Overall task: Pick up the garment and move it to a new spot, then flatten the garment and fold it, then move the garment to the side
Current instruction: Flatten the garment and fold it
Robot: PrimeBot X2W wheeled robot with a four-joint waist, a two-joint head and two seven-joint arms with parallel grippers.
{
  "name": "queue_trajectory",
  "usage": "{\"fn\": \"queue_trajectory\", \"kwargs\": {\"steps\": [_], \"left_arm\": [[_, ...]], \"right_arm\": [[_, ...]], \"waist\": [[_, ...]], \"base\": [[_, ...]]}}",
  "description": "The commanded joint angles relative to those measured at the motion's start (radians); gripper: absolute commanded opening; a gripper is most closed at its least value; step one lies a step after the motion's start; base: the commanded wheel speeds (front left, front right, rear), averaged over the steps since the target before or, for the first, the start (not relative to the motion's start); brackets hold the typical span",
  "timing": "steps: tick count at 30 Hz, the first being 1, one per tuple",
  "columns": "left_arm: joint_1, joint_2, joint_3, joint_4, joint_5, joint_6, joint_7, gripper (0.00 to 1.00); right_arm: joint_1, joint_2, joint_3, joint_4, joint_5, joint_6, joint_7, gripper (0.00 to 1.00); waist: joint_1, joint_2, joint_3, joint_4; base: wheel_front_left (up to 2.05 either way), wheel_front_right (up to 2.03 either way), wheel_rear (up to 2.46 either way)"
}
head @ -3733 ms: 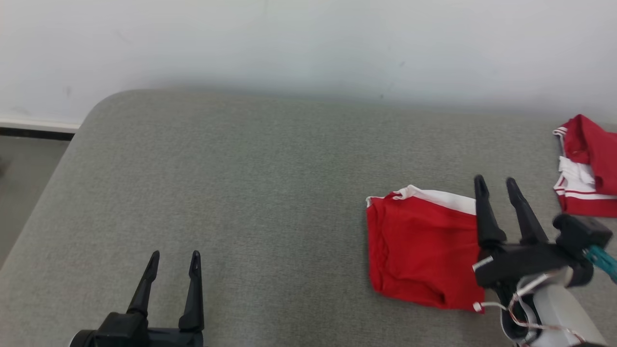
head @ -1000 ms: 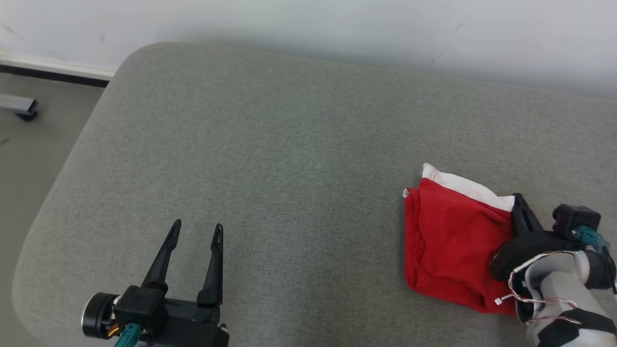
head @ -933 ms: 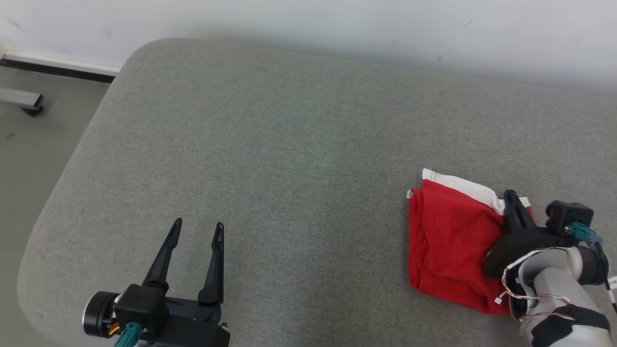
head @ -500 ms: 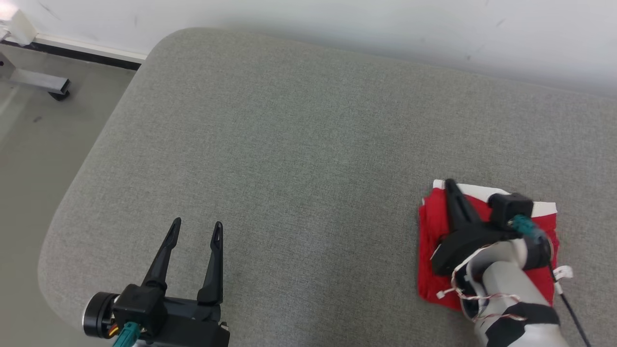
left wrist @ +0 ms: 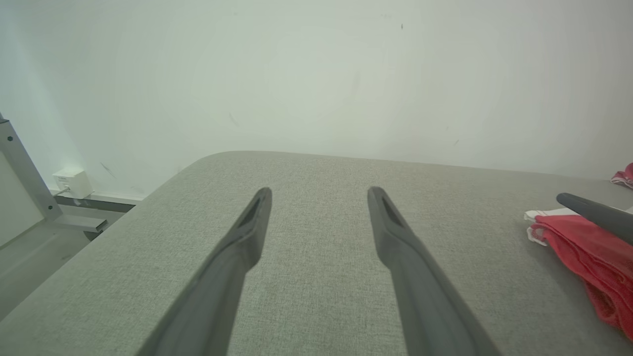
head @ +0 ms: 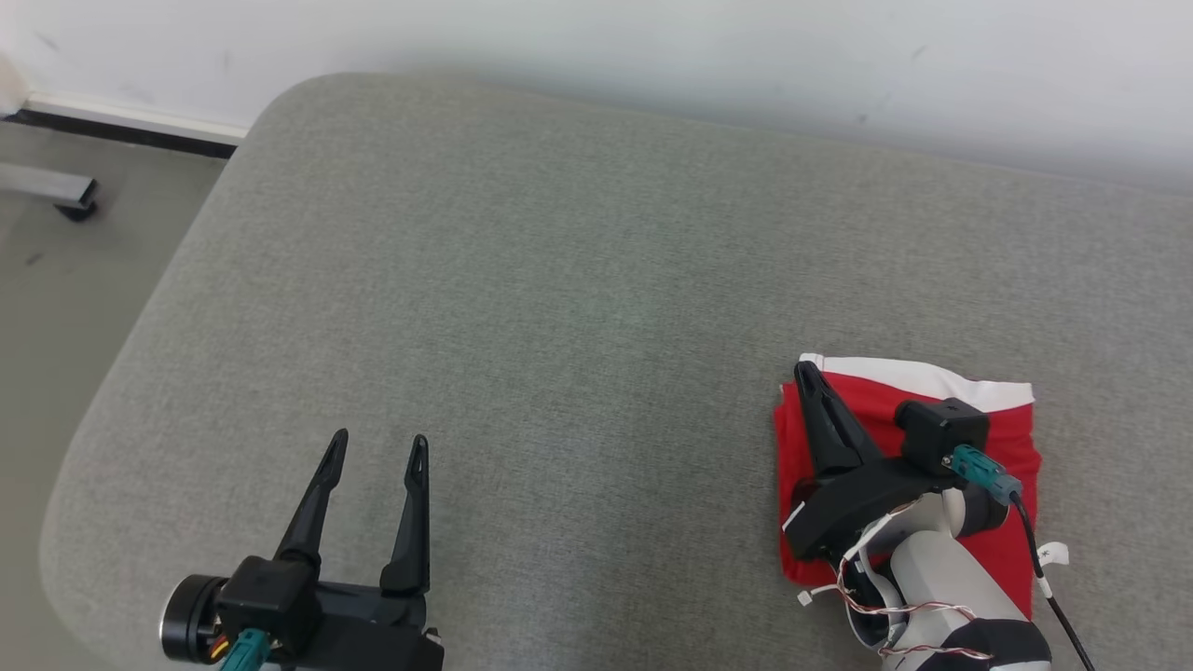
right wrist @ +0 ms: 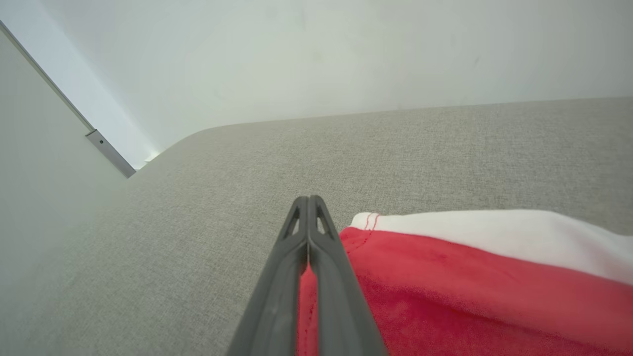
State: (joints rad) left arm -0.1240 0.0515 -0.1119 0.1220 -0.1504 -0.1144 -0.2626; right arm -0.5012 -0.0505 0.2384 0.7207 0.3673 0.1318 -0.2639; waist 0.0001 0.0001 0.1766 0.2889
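Note:
The garment is a folded red piece with a white band, lying flat at the right of the grey cushion. My right gripper lies low across its left part, fingers pressed together and shut, tips at the far left corner. The right wrist view shows the shut right gripper over the garment with nothing clamped. My left gripper hovers open and empty at the front left. The left wrist view shows the left gripper open, with the garment far to the right.
The cushion's rounded left edge drops to the floor, where a metal frame foot stands. A white wall runs behind. Another red cloth peeks in at the far right of the left wrist view.
The head camera has shifted. My right gripper, now shut, has swept from the garment's right edge across to its left part, and the garment has turned a little. The left gripper has stayed open.

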Motion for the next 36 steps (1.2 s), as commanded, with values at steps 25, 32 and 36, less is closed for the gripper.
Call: {"fn": "queue_trajectory", "kwargs": {"steps": [25, 32, 36], "left_arm": [[0.091, -0.002, 0.090, -0.012, 0.036, -0.012, -0.003, 1.00], [0.110, -0.002, 0.098, -0.018, 0.038, -0.012, -0.003, 1.00], [0.122, -0.001, 0.110, -0.022, 0.039, -0.013, -0.003, 1.00]], "right_arm": [[0.279, -0.107, -0.112, -0.388, -0.056, -0.003, 0.000, 0.00], [0.372, -0.103, -0.158, -0.444, -0.060, -0.003, 0.000, 0.00], [0.426, -0.096, -0.163, -0.469, -0.064, -0.003, 0.000, 0.17]], "waist": [[-0.0001, -0.0001, -0.144, -0.273], [-0.0001, -0.0001, -0.164, -0.297], [-0.0001, -0.0001, -0.168, -0.308]], "base": [[0.00, 0.00, 0.00], [0.00, 0.00, 0.00], [0.00, 0.00, 0.00]]}}
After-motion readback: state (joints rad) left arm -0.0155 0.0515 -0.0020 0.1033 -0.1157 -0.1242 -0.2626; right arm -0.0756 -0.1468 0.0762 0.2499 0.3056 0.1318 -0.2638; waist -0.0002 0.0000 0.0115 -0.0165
